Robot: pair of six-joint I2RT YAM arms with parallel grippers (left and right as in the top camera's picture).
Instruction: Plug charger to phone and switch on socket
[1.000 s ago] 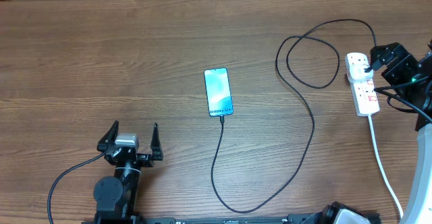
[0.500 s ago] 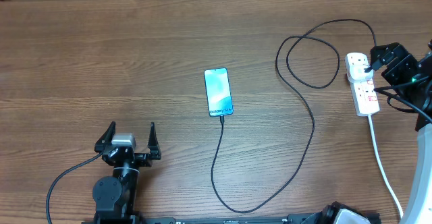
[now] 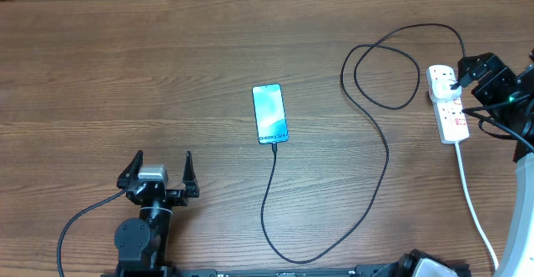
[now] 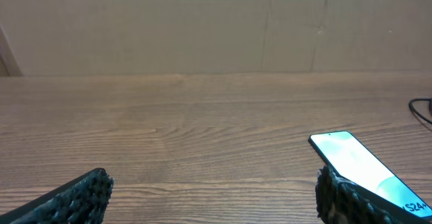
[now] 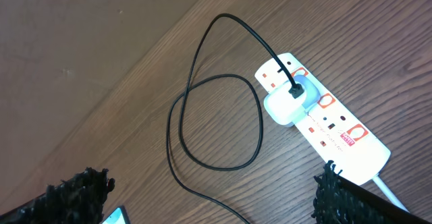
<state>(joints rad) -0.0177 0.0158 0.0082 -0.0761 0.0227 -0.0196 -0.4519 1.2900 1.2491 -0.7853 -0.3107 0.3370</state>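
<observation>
Two black robot arms, one at each side of the table.
The left gripper has two black fingers with a grey block between them, a round black joint on its near side and a thin black cable at the left. The right gripper is black, with a small green light and rough, knobbly finger pads.

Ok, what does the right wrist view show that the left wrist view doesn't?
Only right wrist: the socket with a white adapter plugged in, and the charger looping beside it. Only left wrist: most of the phone, screen lit, and the wall behind. Both: the table, a bit of charger, a phone corner.
</observation>
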